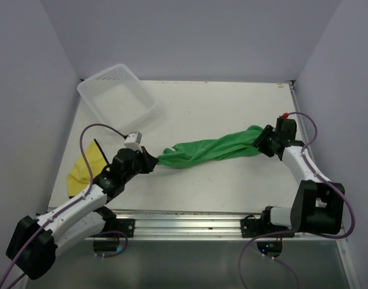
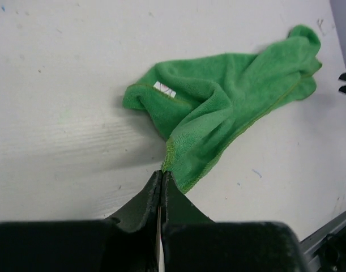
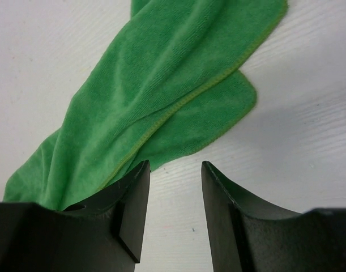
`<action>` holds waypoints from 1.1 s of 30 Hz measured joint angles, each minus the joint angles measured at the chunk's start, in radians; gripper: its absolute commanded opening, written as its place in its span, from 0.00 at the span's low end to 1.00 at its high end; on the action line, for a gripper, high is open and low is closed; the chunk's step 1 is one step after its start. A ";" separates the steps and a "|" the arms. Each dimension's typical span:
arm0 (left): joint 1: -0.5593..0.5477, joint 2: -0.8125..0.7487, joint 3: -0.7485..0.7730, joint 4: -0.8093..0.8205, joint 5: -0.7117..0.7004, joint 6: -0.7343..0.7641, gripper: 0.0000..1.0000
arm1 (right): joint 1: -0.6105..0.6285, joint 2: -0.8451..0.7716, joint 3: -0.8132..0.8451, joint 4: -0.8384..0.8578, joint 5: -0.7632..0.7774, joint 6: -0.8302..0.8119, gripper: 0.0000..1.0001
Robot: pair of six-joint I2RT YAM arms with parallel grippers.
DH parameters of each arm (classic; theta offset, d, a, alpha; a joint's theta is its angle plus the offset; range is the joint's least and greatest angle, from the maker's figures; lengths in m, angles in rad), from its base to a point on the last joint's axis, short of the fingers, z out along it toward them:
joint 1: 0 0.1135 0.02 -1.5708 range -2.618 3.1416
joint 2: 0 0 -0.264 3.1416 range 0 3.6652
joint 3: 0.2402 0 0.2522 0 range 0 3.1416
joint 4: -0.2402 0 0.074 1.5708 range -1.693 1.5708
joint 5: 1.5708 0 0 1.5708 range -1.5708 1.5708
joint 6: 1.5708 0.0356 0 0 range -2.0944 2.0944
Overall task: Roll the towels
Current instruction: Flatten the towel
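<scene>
Nearest me, the left gripper (image 2: 162, 177) has its fingers pressed shut on a hemmed corner of the bright green terry towel (image 1: 208, 150), which lies twisted across the middle of the white table (image 1: 232, 108). The cloth looks light, limp and clingy (a hem is the sensible place to pinch). At its other end the right gripper (image 3: 175, 167) stands with jaws apart and nothing between them. The yellow, black-backed towel (image 1: 81, 171) is half hidden by the left arm. Farthest off sits a white plastic mesh basket (image 1: 114, 99).
</scene>
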 measured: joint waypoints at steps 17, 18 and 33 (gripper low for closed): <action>0.000 -0.233 0.043 -0.314 -0.287 -0.067 0.00 | -0.061 0.214 0.037 0.061 0.198 0.053 0.49; 0.000 -0.232 0.043 -0.315 -0.290 -0.067 0.00 | -0.061 0.231 0.042 0.067 0.198 0.055 0.48; 0.000 -0.195 0.043 -0.319 -0.325 -0.063 0.00 | -0.061 0.339 0.089 0.124 0.194 0.063 0.33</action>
